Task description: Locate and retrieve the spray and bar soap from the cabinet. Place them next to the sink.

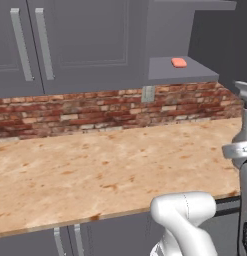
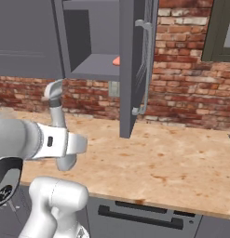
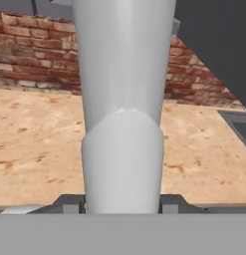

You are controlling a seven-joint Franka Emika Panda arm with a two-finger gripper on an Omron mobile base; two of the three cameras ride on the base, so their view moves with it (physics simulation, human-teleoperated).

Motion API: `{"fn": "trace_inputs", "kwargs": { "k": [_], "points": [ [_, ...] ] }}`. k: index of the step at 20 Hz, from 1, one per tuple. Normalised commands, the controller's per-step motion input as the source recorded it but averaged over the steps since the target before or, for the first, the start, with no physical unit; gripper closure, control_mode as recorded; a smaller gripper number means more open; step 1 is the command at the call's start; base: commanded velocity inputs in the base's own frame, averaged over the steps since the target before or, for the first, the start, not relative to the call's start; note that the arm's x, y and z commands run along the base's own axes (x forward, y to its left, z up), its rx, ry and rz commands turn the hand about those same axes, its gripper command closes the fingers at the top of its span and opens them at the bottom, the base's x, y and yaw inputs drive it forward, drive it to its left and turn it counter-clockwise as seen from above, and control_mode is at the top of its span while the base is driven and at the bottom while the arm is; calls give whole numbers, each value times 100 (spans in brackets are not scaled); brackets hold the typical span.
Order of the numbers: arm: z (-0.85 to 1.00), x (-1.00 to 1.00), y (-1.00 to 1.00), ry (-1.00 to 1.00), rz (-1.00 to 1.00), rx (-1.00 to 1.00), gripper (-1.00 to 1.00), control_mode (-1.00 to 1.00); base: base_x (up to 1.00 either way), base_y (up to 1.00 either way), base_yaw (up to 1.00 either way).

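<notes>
My gripper (image 2: 65, 142) is shut on the spray (image 2: 56, 103), a tall pale grey bottle held upright above the counter's front edge. In the hand view the spray (image 3: 122, 114) runs up the middle, between the dark fingertips (image 3: 170, 203). The left base view has the spray (image 1: 244, 112) and the gripper (image 1: 239, 150) at its right edge. On the flat grey shelf of the cabinet (image 1: 181, 73) lies the bar soap (image 1: 179, 62), small and salmon-pink. From the right, the bar soap (image 2: 116, 61) peeks out behind the door in the cabinet (image 2: 91, 69). A dark corner of the sink (image 3: 237, 124) lies right of the bottle.
An open grey cabinet door (image 2: 133, 69) with a long silver handle juts out over the counter. The speckled tan counter (image 1: 95, 165) runs along a red brick backsplash (image 1: 70, 112). Closed grey door fronts (image 1: 55, 45) hang at upper left. A dark window frame (image 2: 221, 32) is at upper right.
</notes>
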Motion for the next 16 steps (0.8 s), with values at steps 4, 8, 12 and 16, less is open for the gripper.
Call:
{"fn": "trace_inputs", "kwargs": {
  "k": [4, 8, 12, 16],
  "points": [
    [-31, -86, -8, 0, 6, 0, 100, -100, 0, 0, 0],
    [-17, -72, -26, -9, 3, 4, 100, -100, 0, 0, 0],
    [-17, -52, -27, -11, 3, 3, 100, -100, 0, 0, 0],
    [-23, -45, -21, -9, 7, 0, 100, -100, 0, 0, 0]
  ]
}}
